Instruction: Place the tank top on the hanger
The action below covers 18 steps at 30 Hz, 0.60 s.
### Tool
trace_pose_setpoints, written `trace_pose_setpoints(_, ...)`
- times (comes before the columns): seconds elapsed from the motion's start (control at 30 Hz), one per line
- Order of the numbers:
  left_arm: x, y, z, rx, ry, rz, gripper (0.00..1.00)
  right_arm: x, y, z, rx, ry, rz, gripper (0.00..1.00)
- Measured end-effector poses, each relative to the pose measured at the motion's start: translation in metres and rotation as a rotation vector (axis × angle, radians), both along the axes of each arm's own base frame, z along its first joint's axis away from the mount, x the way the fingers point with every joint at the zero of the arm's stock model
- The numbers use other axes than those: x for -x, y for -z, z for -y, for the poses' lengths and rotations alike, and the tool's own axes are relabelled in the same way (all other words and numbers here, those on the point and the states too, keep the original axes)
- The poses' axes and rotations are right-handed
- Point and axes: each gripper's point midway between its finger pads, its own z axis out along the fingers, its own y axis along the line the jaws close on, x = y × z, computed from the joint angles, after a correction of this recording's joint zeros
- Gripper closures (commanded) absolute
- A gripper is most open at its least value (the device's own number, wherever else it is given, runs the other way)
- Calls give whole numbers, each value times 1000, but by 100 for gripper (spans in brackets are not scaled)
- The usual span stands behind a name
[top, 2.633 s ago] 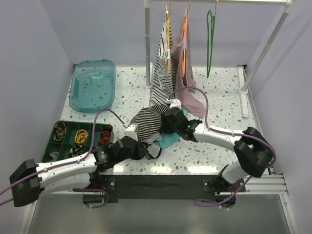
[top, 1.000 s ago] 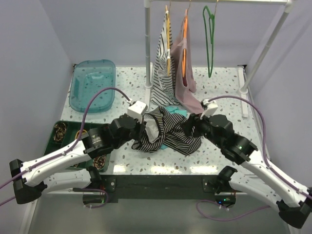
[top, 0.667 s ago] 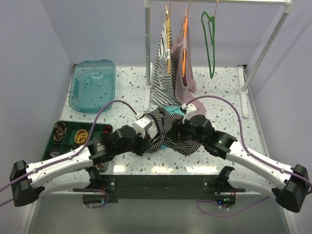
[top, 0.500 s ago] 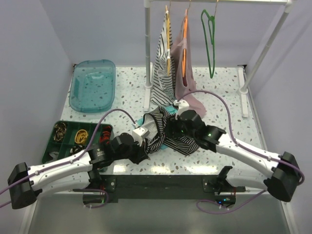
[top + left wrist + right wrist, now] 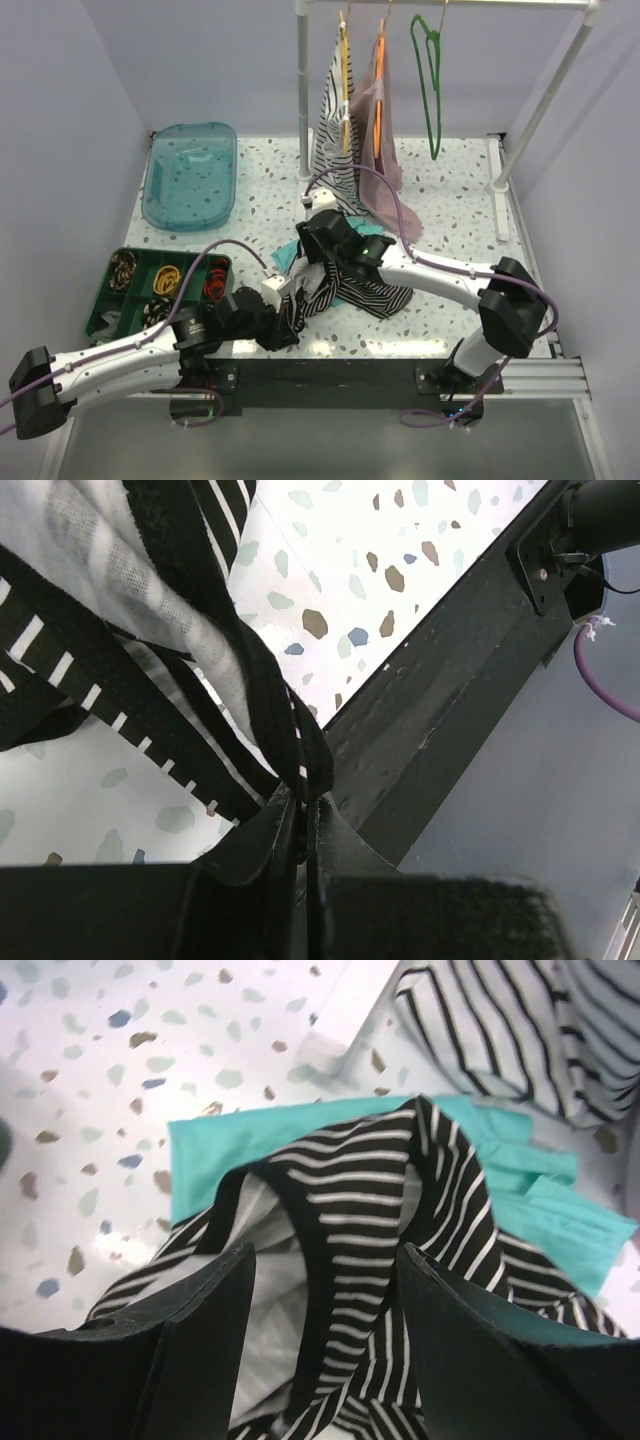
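Tank top (image 5: 350, 287) is lying bunched on the desk (image 5: 455, 205), centre front, partly covering a teal cloth (image 5: 230, 1140). One edge is lifting toward the near desk edge.

Left claw (image 5: 300, 825) is sitting low by the front edge. Its jaws are pressing together on a black-trimmed strap of the tank top, and the strap is running taut up and away from the fingertips. Striped fabric is hanging in folds just behind it.

Right claw (image 5: 322, 1260) is hovering over the heap's far side, jaws standing apart. A raised fold of striped cloth with a black hem is lying between the fingers (image 5: 200, 1350); neither finger appears to be pressing it.

Hanger (image 5: 432, 90), thin and dark green, is hanging by its hook from the rail (image 5: 470, 3) at the back right, bare, well apart from the tank top. Two other garments are hanging further left on the same rail.
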Motion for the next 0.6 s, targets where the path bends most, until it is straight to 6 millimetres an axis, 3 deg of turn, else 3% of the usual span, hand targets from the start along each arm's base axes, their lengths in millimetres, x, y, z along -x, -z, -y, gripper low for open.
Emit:
trace_pose_setpoints(0.37,1,5,0,-17,-7,-19,100,-25,24,-7,150,18,31,40)
trace_pose_setpoints(0.47,-2,3,-1,-23,-21,-9,100,-29,29,-7,179,25,31,59)
trace_pose_setpoints(0.5,-4,0,-1,-25,-30,-2,100,-30,30,-6,189,32,34,71)
trace_pose_setpoints(0.6,-12,-15,-2,-23,-67,27,100,-32,27,1,216,59,48,92)
